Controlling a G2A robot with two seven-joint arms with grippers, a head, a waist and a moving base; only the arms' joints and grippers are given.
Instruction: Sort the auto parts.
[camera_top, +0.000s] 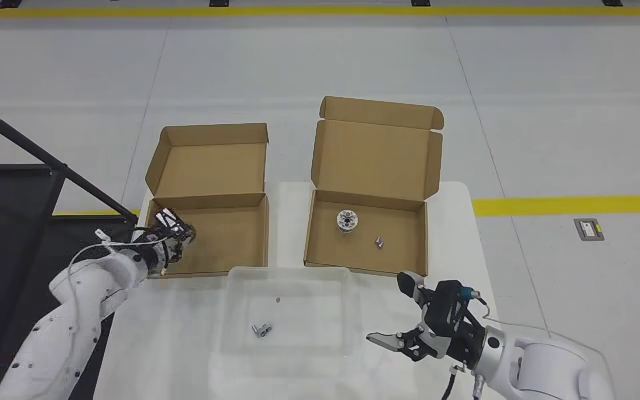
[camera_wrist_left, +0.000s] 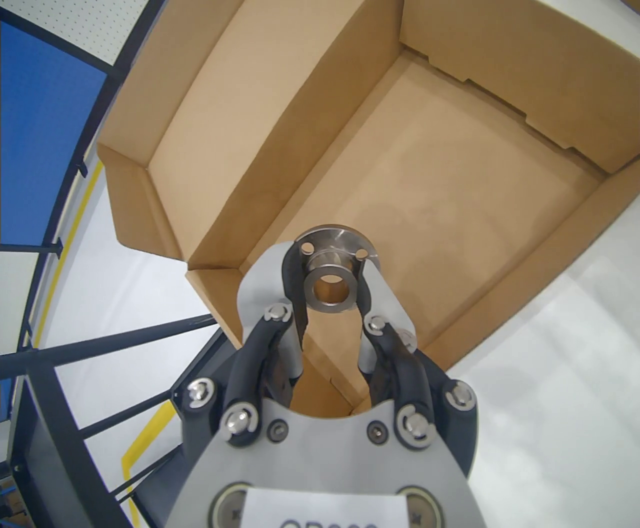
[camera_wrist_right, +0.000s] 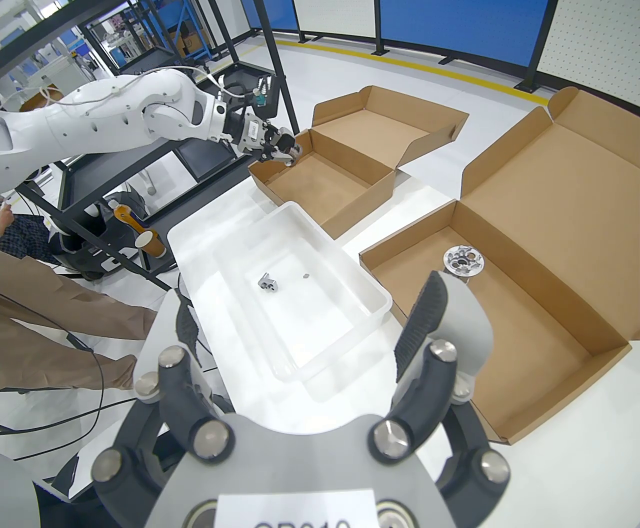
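Observation:
My left gripper (camera_wrist_left: 330, 285) is shut on a metal flanged bushing (camera_wrist_left: 330, 272), held above the left end of the left cardboard box (camera_wrist_left: 450, 190). From above, that gripper (camera_top: 183, 230) sits at the box's (camera_top: 228, 240) left edge. My right gripper (camera_top: 402, 312) stands open over the table, right of the clear plastic tray (camera_top: 290, 315). The tray holds a small metal bracket (camera_wrist_right: 268, 283) and a tiny part (camera_wrist_right: 305, 274). The right cardboard box (camera_top: 365, 235) contains a round metal hub (camera_top: 346, 220) and a small fitting (camera_top: 380, 240).
Both boxes have their lids folded back, away from me. A black frame and cart (camera_top: 30, 200) stand left of the table. A person's trouser legs show beside the table. The white table (camera_top: 450, 250) is bare right of the right box.

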